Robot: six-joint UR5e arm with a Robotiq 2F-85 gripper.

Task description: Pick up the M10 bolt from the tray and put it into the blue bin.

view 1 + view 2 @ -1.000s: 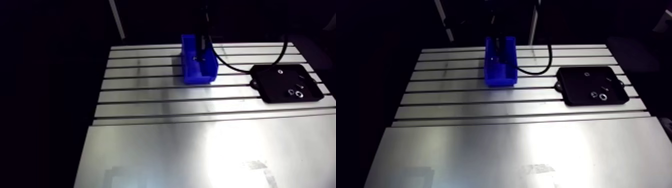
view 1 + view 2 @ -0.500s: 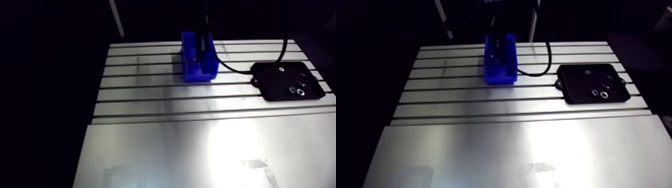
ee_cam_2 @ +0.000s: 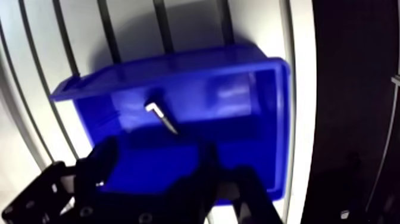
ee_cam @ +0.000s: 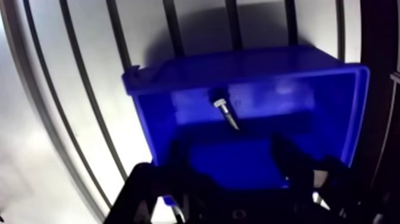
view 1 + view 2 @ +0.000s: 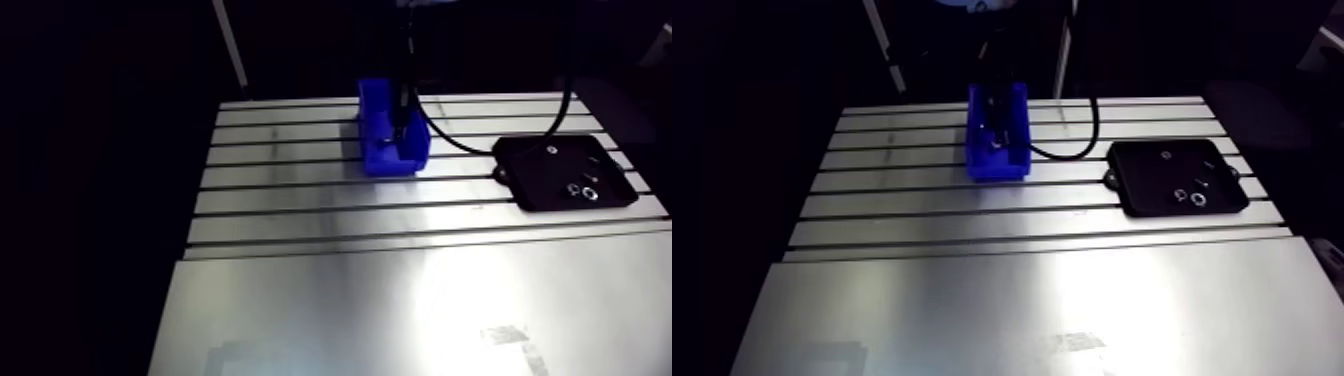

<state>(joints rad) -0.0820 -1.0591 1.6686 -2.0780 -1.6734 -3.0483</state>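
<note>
The M10 bolt [image 4: 227,113] lies loose inside the blue bin [image 4: 238,62], its silver head up against the bin's far inner wall and its shank slanting down. Directly over the bin, my gripper [image 4: 232,152] is open, its two dark fingers [image 4: 178,158] spread wide with nothing between them. The bolt sits just ahead of the fingertips, untouched. In the arm view the gripper [image 5: 400,122] hangs over the blue bin [image 5: 385,155] at the back middle of the table. The black tray [image 5: 545,180] sits to the right.
A few small nuts and washers [image 5: 580,189] remain in the black tray. A black cable [image 5: 450,140] loops across the slotted table [image 5: 300,190] between bin and tray. A smooth plate [image 5: 350,310] covers the near part of the table.
The whole arm view has shifted slightly, so the camera moved. The gripper stays over the blue bin; the tray and bin have not moved on the table.
</note>
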